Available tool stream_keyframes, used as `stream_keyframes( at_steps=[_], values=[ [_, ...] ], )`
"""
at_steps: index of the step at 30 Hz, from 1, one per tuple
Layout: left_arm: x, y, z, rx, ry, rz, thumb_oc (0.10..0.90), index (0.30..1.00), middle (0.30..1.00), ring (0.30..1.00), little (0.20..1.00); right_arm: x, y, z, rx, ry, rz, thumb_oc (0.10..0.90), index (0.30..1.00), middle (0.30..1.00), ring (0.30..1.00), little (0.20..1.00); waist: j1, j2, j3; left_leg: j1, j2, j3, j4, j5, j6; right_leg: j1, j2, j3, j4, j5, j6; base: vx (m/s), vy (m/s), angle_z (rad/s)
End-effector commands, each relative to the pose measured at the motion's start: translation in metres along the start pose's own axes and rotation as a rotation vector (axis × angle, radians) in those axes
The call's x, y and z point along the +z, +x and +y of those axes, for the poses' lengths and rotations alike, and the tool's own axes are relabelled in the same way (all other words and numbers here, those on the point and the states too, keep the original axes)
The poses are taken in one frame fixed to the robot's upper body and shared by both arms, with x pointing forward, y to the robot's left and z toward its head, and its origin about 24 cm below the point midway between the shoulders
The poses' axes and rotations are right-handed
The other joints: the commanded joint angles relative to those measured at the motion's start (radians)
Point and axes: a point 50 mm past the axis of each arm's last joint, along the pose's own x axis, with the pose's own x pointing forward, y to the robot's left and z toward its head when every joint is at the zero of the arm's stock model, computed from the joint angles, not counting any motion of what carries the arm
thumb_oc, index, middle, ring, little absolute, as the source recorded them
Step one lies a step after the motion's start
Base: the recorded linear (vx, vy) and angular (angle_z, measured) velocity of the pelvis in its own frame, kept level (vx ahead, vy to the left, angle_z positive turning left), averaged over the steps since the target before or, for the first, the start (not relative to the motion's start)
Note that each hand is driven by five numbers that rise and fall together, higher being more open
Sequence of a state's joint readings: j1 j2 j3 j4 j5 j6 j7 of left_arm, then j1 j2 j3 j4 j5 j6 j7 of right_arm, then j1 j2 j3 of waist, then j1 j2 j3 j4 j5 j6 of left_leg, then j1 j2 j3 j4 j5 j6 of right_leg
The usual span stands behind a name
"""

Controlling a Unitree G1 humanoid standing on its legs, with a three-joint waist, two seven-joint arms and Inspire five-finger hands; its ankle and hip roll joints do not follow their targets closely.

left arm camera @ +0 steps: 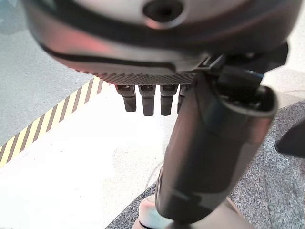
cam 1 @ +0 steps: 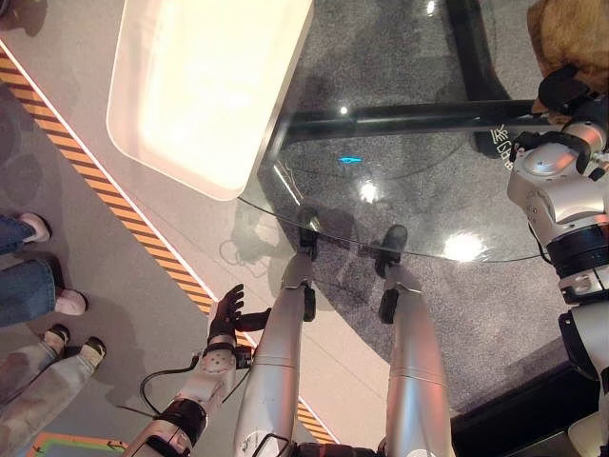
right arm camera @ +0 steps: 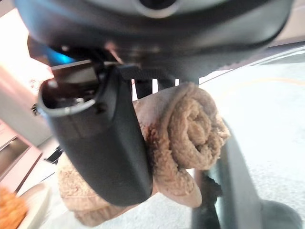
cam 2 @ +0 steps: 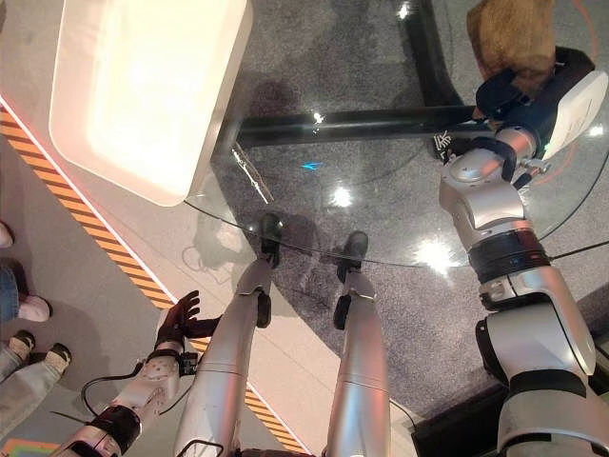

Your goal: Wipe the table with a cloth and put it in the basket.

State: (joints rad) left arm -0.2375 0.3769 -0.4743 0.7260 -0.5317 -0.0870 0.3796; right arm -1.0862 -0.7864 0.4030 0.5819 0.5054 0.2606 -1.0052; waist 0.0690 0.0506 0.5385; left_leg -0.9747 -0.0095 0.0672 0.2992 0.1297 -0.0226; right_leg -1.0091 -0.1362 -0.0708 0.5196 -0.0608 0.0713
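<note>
You face a demonstration or exhibition floor: striped hazard tape [cam 1: 114, 195] on the left, onlookers' shoes [cam 1: 67, 303] beyond it, glass table [cam 1: 419, 181] ahead.

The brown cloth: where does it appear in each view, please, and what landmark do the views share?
Left eye view: cloth, top right corner, above the right hand.
Right eye view: upper right, over the glass table.
Right wrist view: rolled, gripped in the hand's fingers.
Left wrist view: not in it.
Shared landmark: the glass table.

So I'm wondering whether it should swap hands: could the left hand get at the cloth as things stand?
Probably not. The left hand hangs open low beside the glass table, while the brown cloth is gripped by the right hand over the table's far right.
</note>
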Motion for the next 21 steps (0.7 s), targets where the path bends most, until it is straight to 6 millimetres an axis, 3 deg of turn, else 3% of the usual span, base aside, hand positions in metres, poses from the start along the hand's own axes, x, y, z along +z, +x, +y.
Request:
stream_keyframes(
  at_steps=[1, 2, 4, 5, 12, 19, 21],
  values=[
    [-0.039, -0.015, 0.003, 0.017, 0.031, 0.129, 0.800, 0.900, 0.900, 0.900, 0.900, 0.052, 0.012, -0.024, -0.047, -0.011, -0.247, 0.100, 0.300, 0.300, 0.300, 0.200, -0.008, 0.023, -0.019, -0.016, -0.074, -0.018, 0.126, -0.171, 0.016, 0.000, 0.063, -0.086, -0.166, 0.119, 0.000, 0.00, 0.002, 0.04],
    [-0.046, -0.019, 0.003, 0.012, 0.036, 0.147, 0.800, 0.900, 0.900, 0.900, 0.900, 0.046, 0.009, -0.019, -0.018, -0.042, -0.240, 0.100, 0.300, 0.300, 0.300, 0.200, -0.003, 0.026, -0.019, 0.018, -0.072, -0.025, 0.133, -0.202, 0.011, 0.029, 0.069, -0.078, -0.152, 0.088, 0.007, 0.00, 0.000, 0.00],
    [-0.039, -0.015, 0.001, 0.013, 0.031, 0.124, 0.800, 0.900, 0.900, 0.900, 0.900, 0.051, 0.005, -0.011, 0.044, -0.074, -0.253, 0.100, 0.300, 0.300, 0.300, 0.200, -0.004, 0.023, -0.019, -0.016, -0.077, -0.020, 0.124, -0.168, 0.018, -0.001, 0.063, -0.090, -0.166, 0.119, -0.001, 0.00, 0.000, 0.00],
    [-0.047, -0.019, 0.000, 0.006, 0.036, 0.143, 0.800, 0.900, 0.900, 0.900, 0.900, 0.041, -0.002, -0.001, 0.112, -0.119, -0.230, 0.100, 0.300, 0.300, 0.300, 0.200, 0.005, 0.027, -0.019, 0.021, -0.072, -0.024, 0.130, -0.201, 0.012, 0.031, 0.070, -0.083, -0.151, 0.084, 0.005, 0.00, 0.000, 0.00],
    [-0.048, -0.018, -0.005, 0.001, 0.043, 0.140, 0.800, 0.900, 0.900, 0.900, 0.900, 0.025, -0.026, 0.030, 0.341, -0.219, -0.200, 0.100, 0.300, 0.300, 0.300, 0.200, 0.011, 0.031, -0.019, 0.018, -0.072, -0.020, 0.129, -0.198, 0.011, 0.028, 0.063, -0.093, -0.147, 0.084, 0.003, 0.01, 0.002, 0.00],
    [-0.047, -0.019, -0.008, -0.011, 0.053, 0.125, 0.800, 0.900, 0.900, 0.900, 0.900, 0.025, -0.066, 0.059, 0.624, -0.224, -0.279, 0.100, 0.300, 0.300, 0.300, 0.200, 0.017, 0.036, -0.019, 0.008, -0.072, -0.015, 0.134, -0.196, 0.011, 0.017, 0.056, -0.098, -0.140, 0.082, 0.003, 0.00, 0.000, 0.00],
    [-0.046, -0.019, -0.010, -0.017, 0.052, 0.119, 0.800, 0.900, 0.900, 0.900, 0.900, 0.027, -0.087, 0.069, 0.715, -0.189, -0.317, 0.100, 0.300, 0.300, 0.300, 0.200, 0.017, 0.037, -0.019, 0.002, -0.072, -0.012, 0.140, -0.195, 0.009, 0.011, 0.055, -0.098, -0.135, 0.080, 0.003, 0.00, 0.000, 0.00]
  ],
)
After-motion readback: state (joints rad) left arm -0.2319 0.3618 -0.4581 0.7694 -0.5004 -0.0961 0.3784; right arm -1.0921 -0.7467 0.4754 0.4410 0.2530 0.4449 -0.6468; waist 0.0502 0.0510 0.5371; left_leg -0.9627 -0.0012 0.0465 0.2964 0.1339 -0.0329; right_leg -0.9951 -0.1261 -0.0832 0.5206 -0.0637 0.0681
